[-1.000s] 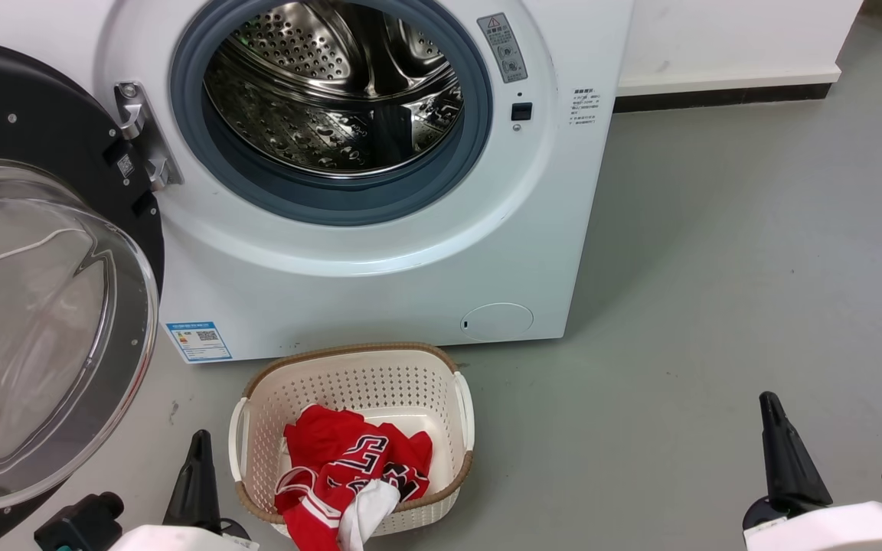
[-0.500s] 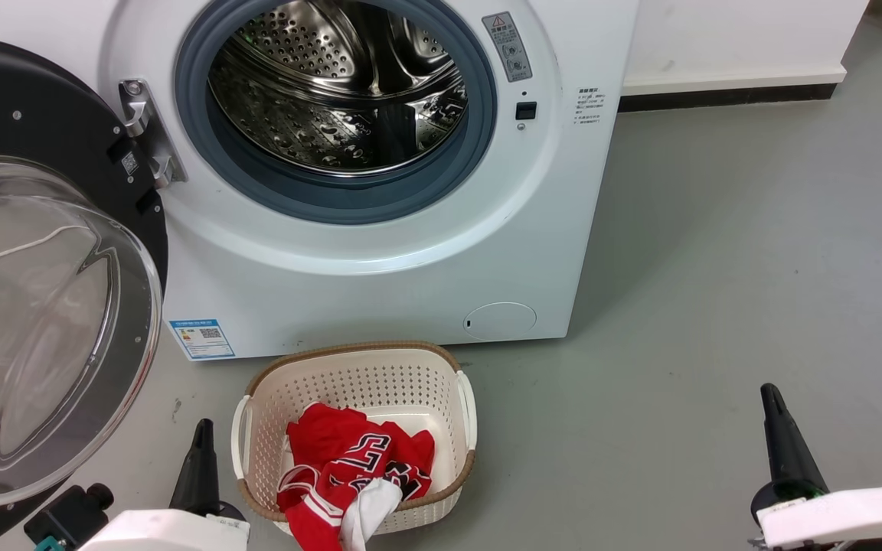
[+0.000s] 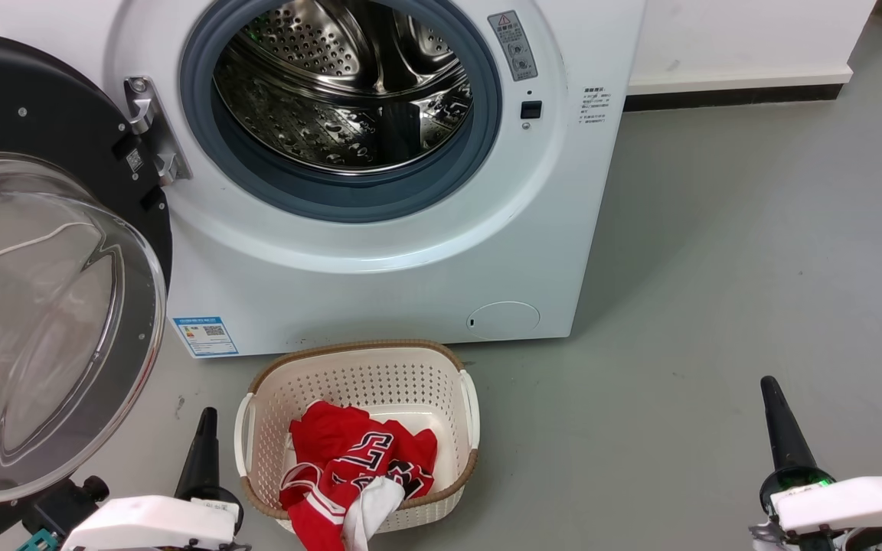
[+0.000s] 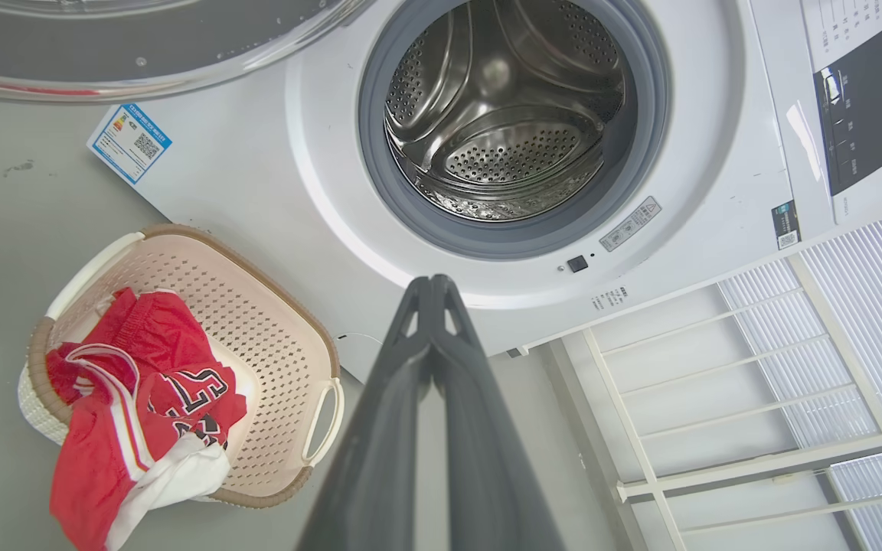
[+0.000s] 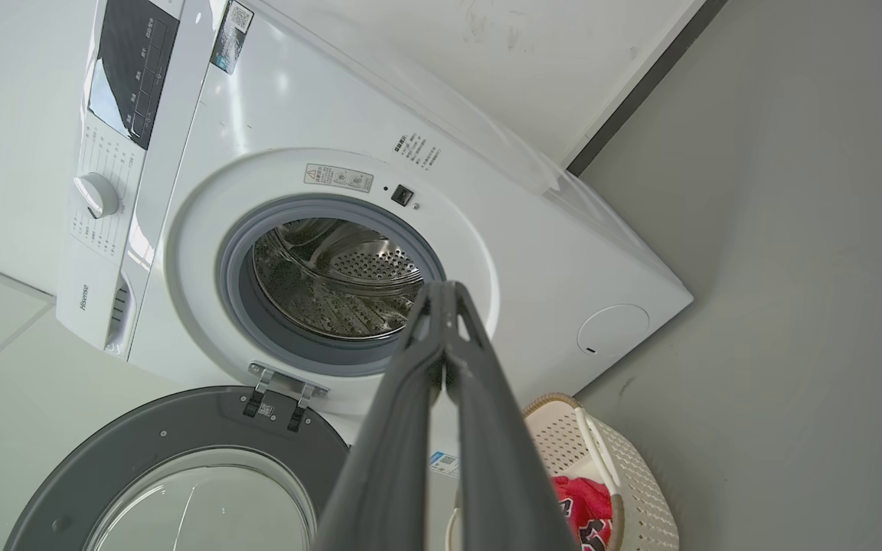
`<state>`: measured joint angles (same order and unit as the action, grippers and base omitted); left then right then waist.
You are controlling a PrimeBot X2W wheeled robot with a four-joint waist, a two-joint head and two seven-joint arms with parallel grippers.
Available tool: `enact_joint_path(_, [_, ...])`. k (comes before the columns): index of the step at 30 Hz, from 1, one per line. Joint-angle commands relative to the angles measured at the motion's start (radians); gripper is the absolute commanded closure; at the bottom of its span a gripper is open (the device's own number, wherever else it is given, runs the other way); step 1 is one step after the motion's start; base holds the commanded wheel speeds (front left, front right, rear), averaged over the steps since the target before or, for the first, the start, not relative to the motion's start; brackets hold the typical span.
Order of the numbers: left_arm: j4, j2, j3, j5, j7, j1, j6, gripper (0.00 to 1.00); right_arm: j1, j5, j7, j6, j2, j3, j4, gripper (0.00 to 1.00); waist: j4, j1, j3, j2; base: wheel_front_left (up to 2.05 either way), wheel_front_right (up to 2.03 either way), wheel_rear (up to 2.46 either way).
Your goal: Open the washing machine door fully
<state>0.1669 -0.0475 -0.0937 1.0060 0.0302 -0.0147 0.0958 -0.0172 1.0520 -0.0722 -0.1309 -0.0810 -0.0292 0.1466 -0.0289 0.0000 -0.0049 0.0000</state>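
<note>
Left of the washing machine (image 3: 380,260), the washing machine door (image 3: 50,321) hangs wide, unmoved this past second — left gripper (image 4: 431,287) and right gripper (image 5: 445,291) pinched together, empty, well clear — opening looks done.

washing machine door (image 3: 43,99): glossy black rim, clear glass | drum (image 3: 349,84): shiny perforated steel | basket (image 3: 349,383): matt plastic

"Hisense" brand on control panel (image 5: 83,297) of washing machine (image 5: 487,229), blue label (image 3: 206,336) with QR code low on front, print too small to read, grey sticker (image 3: 512,44) with red warning triangle beside drum opening, black digits on red jersey (image 3: 357,451), folded, not fully legible
</note>
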Motion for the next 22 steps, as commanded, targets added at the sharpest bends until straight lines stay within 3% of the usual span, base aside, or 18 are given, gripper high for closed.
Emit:
enact_joint_path(1, [-0.004, -0.002, -0.002, 0.026, -0.004, 0.022, 0.003, 1.0, 0.029, 0.026, 0.004, 0.0, -0.007, -0.003, -0.003, 1.0, 0.0, 0.0, 0.0, 0.0, 0.0, 0.0, 0.0])
enact_joint_path(22, [0.028, -0.003, -0.01, 0.248, -0.059, 0.065, 0.017, 1.0, 0.068, 0.246, 0.06, 0.0, -0.006, -0.017, 0.035, 1.0, 0.01, 0.0, 0.003, 0.0, 0.0, 0.0, 0.0])
